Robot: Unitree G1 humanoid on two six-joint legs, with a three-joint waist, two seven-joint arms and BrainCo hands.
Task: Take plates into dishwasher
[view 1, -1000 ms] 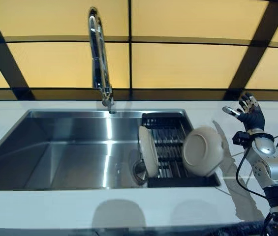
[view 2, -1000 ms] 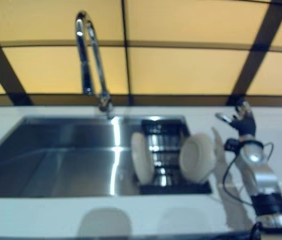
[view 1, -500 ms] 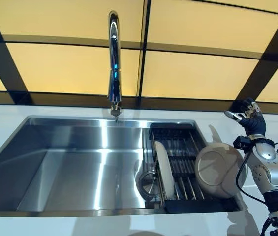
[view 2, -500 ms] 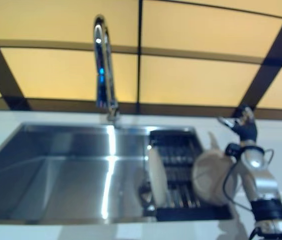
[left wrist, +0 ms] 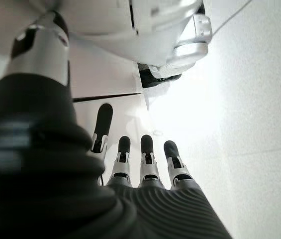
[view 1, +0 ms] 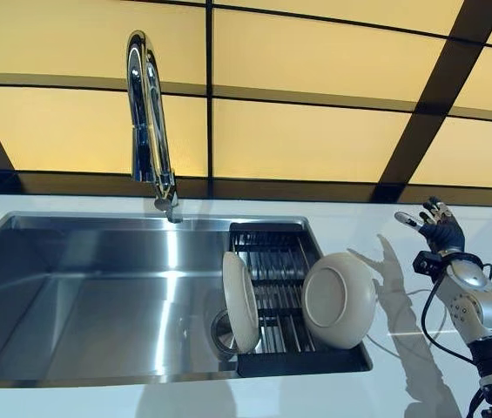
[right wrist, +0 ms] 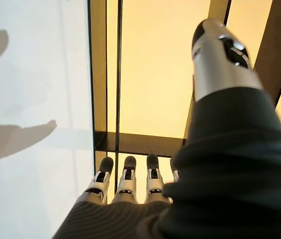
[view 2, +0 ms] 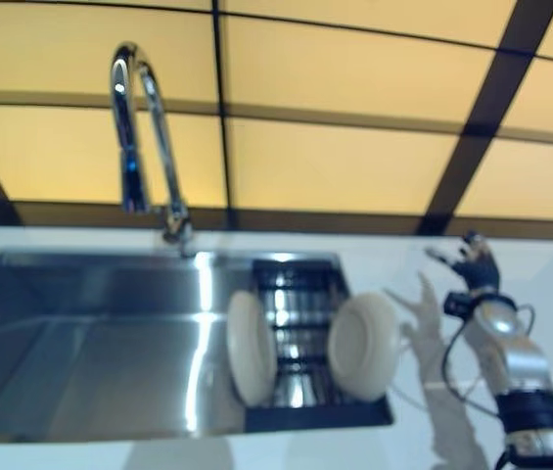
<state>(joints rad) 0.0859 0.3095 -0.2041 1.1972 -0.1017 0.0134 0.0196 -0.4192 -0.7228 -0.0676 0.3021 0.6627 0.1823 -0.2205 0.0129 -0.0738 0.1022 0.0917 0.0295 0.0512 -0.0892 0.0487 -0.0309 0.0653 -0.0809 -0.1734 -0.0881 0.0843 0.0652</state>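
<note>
Stainless steel sink (view 1: 97, 287) set into a white surface (view 1: 385, 383), tall chrome tap (view 1: 145, 122) at its back edge. A black rack (view 1: 272, 261) sits in the sink's right end. Two cream plates stand on edge in it: left plate (view 1: 239, 301) nearly edge-on near the drain, right plate (view 1: 339, 300) tilted with its underside facing out, against the rack's right side. Right robot hand (view 1: 437, 228) is raised over the surface right of the sink, fingers straight and spread, holding nothing, well apart from the plates. Left robot hand (left wrist: 140, 164) shows only in its wrist view, fingers straight, empty.
</note>
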